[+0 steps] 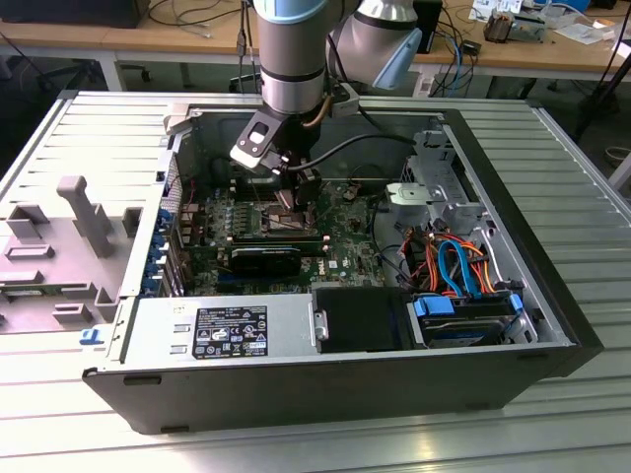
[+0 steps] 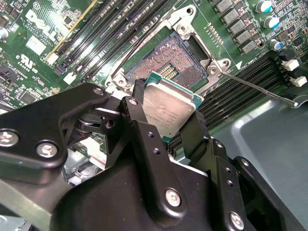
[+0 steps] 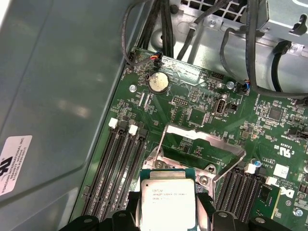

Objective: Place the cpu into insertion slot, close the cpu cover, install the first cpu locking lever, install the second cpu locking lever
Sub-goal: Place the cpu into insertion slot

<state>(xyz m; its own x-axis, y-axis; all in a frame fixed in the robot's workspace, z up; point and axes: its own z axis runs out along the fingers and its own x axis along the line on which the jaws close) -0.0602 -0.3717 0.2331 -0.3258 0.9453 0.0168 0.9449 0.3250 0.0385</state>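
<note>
Black gripper [image 2: 169, 118] closed on the flat square grey-topped cpu [image 2: 163, 108]
It is held just above the silvery-rimmed square insertion slot [image 2: 166, 65]

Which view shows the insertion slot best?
Second wrist view: the insertion slot lies open, contacts visible beyond the held cpu. First wrist view: the cpu hides most of it. Exterior view: it shows small, below the gripper.

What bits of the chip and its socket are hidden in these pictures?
- Chip underside: faces away in both wrist views.
- Socket near corner: second wrist view, covered by the chip in the gripper.
- Socket in the first wrist view: mostly behind the chip.
- Exterior view: the gripper blocks part of the chip.
</note>
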